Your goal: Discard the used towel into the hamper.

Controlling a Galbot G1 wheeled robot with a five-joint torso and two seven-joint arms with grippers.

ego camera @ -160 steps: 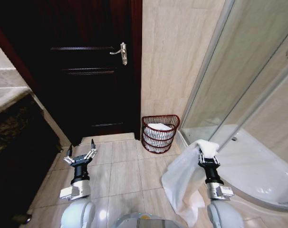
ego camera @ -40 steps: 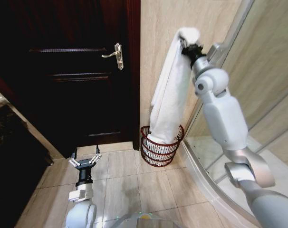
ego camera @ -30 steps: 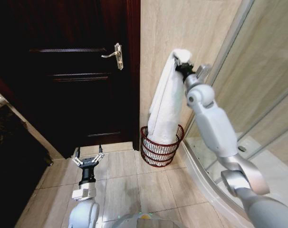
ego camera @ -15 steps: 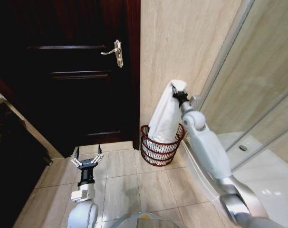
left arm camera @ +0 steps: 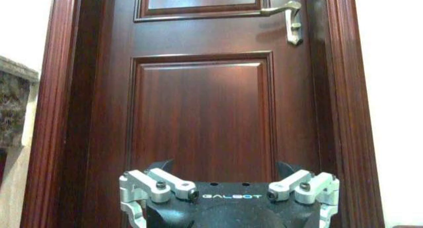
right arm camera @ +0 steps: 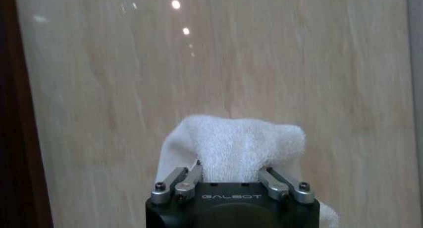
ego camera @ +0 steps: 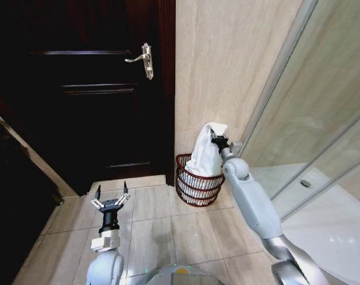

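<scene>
The white towel [ego camera: 206, 153] hangs from my right gripper [ego camera: 215, 140], which is shut on its top fold just above the hamper's rim. Its lower part is bunched inside the hamper [ego camera: 197, 186], a dark reddish-brown wire basket standing on the floor against the beige wall. In the right wrist view the towel [right arm camera: 239, 143] bulges out between the fingers of the right gripper [right arm camera: 231, 177], close to the wall. My left gripper [ego camera: 111, 198] is open, low over the floor tiles in front of the door, and the left wrist view shows the left gripper [left arm camera: 230, 191] facing that door.
A dark wooden door [ego camera: 91, 89] with a metal handle [ego camera: 143, 59] stands left of the hamper. A glass shower screen [ego camera: 322, 113] and the white shower tray [ego camera: 328, 225] lie to the right. A dark cabinet [ego camera: 5, 196] runs along the left. Beige tiles [ego camera: 168, 228] cover the floor between them.
My right arm has come down, lowering the towel from well above the hamper until its lower part sits inside. The left arm stays put.
</scene>
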